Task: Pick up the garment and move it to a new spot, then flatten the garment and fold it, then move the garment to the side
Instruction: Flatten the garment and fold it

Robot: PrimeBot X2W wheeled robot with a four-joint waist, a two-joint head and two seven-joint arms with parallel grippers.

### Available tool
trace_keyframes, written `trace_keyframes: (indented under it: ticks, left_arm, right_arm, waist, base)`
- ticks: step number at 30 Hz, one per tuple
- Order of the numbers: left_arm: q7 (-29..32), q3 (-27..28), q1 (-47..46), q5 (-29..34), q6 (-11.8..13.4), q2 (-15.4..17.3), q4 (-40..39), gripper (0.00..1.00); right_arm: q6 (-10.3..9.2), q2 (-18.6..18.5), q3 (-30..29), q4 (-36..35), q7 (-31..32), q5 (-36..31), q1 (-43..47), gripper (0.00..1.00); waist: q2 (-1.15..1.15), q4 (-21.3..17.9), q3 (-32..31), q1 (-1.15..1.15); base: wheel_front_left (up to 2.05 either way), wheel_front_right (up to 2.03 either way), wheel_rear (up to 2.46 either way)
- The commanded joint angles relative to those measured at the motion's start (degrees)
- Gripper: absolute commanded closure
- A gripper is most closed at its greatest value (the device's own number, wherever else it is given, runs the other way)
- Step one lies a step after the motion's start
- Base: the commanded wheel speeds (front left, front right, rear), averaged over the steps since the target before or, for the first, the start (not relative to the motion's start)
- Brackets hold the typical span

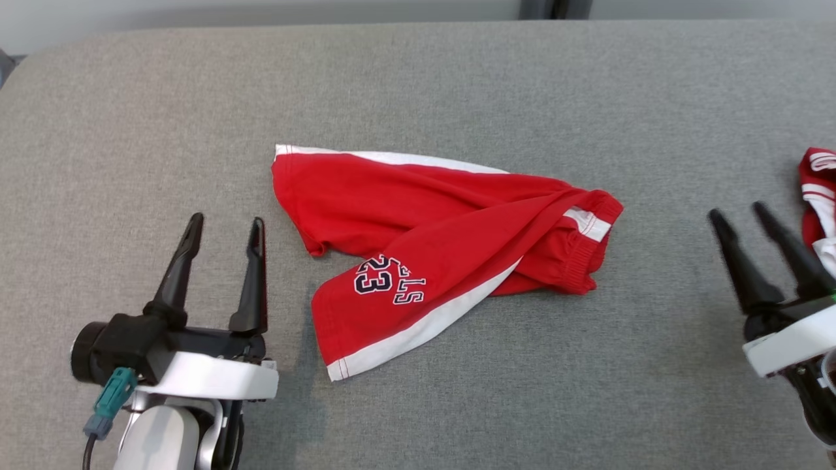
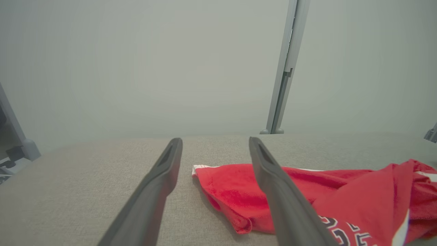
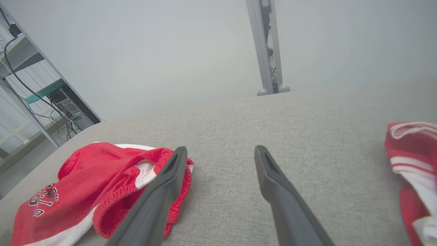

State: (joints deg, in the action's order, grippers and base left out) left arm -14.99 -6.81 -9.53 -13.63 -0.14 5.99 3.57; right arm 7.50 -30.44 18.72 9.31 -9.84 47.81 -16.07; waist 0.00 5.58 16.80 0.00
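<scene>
Black fingers of the left claw [image 1: 226,222] are standing spread wide with nothing between them, hovering well above the grey fabric worktop [image 1: 457,85] near its front left. The claw is released and is touching no cloth. Its fingers are pointing away from the robot, and the nearest edge of the red shorts [image 1: 444,248] is lying just beside them to the right.

The right claw [image 1: 738,211] is hanging at the far right, its fingers likewise parted and gripping nothing, looking a little blurred in the head view. A clear strip of bare fabric is separating it from the shorts.

The shorts are lying rumpled in the middle of the worktop, between the two claws. They are red with white side stripes. One leg is stretching back and to the left, and the other is running toward the front edge, showing a dark "23" and some lettering. The gathered waistband is bunching up at the end nearer the right claw.

A second red-and-white garment [image 1: 819,189] is sitting crumpled at the right edge, close beside the right claw but apart from its fingers. Beyond the far edge a grey upright post [image 2: 285,68] is rising against a pale wall.
</scene>
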Motion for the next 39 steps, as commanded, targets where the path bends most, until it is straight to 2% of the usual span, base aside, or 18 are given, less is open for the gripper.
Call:
trace_keyframes:
  ticks: [1,9,14,19,25,39]
  left_arm:
    - [-0.2,0.5,0.7,0.0,0.3,0.3,-0.3,0.00]
    - [-0.2,0.8,3.5,0.3,0.7,1.1,-0.7,0.00]
    - [0.7,0.0,5.7,0.7,0.7,1.8,-1.0,0.00]
    - [1.8,-0.3,8.6,0.9,1.2,2.4,-2.1,0.00]
    - [2.9,-0.5,9.9,0.9,1.6,2.9,-2.9,0.00]
    - [4.7,-2.0,8.9,0.0,1.4,2.7,-4.0,0.00]
  right_arm:
    - [-0.02,1.0,-1.8,-0.2,-1.2,-1.8,0.7,0.00]
    - [-0.02,10.9,-15.0,-4.8,-2.4,-22.7,5.1,0.00]
    - [-0.02,16.7,-18.9,-8.1,-0.8,-29.3,9.6,0.00]
    - [-0.02,19.9,-20.6,-9.7,0.4,-31.9,13.3,0.00]
    - [-0.02,21.3,-21.4,-10.8,1.1,-32.5,14.8,0.00]
    - [-0.02,21.8,-21.9,-11.6,2.1,-32.6,14.4,0.00]
  waist:
    - [0.00,-0.4,-0.9,0.00]
    - [0.00,-0.6,-4.6,0.00]
    - [0.00,-0.7,-6.9,0.00]
    - [0.00,-1.2,-8.4,0.00]
    - [0.00,-1.5,-8.7,0.00]
    - [0.00,-1.2,-7.4,0.00]
  base:
    - [0.00,0.00,0.00]
    - [0.00,0.00,0.00]
    - [0.00,0.00,0.00]
    - [0.00,0.00,0.00]
    - [0.00,0.00,0.00]
    - [0.00,0.00,0.00]
